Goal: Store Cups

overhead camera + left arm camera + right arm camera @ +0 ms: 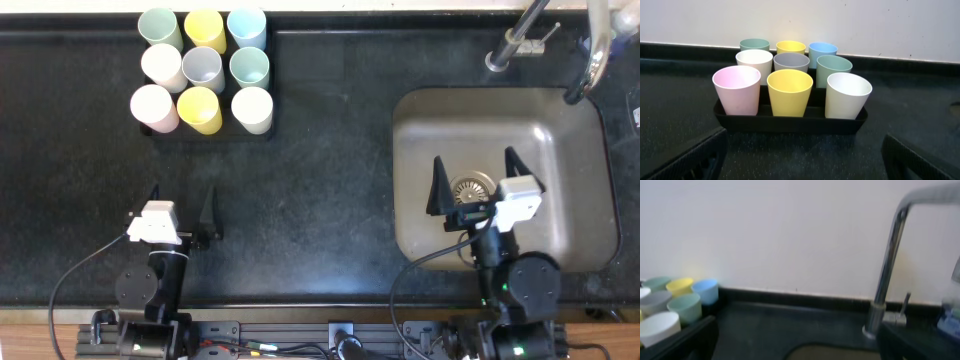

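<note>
Left gripper (182, 205) spread fully open, holding nothing, over the black speckled worktop (320, 200); right gripper (477, 178) likewise wide open and empty, over the steel sink (560, 150); nine pastel plastic cups (203, 68) stand upright, three by three, in a black rectangular tray (790, 124) at the worktop's back left

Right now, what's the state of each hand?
Left hand: open, holding nothing.
Right hand: open, holding nothing.

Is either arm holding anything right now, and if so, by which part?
Nothing is held. The left tool and right tool are both open and empty; the nine pastel plastic cups sit in the black rectangular tray.
</note>
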Controlling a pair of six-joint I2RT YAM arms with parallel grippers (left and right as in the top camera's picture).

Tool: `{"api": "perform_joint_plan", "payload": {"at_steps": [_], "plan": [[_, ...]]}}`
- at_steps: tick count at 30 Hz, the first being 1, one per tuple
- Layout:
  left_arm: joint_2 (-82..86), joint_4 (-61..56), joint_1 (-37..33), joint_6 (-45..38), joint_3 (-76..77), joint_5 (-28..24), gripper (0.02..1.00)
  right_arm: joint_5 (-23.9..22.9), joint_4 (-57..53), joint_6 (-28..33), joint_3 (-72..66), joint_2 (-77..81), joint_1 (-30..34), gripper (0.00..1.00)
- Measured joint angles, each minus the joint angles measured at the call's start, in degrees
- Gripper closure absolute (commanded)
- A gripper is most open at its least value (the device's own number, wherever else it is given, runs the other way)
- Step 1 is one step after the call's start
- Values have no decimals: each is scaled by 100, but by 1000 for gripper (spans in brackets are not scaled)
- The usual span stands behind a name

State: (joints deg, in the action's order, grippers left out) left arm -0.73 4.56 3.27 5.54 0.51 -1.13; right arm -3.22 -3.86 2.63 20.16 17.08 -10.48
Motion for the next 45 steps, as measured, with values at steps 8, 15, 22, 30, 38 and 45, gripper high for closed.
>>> {"api": "perform_joint_plan", "payload": {"at_steps": [8,15,22,30,38,45], "plan": [[0,0,0,2,0,0,18,-302,330,15,-1231,-922,0,3],[0,0,0,0,0,0,18,-479,391,15,-1698,-1613,0,3],[0,-2,0,0,0,0,18,-535,-7,13,-1912,-1622,0,3],[0,-2,0,0,0,0,18,-540,-13,20,-1912,-1624,0,3],[0,0,0,0,0,0,18,-570,-11,15,-1912,-1624,0,3],[0,-2,0,0,0,0,18,-577,-11,17,-1912,-1624,0,3]]}}
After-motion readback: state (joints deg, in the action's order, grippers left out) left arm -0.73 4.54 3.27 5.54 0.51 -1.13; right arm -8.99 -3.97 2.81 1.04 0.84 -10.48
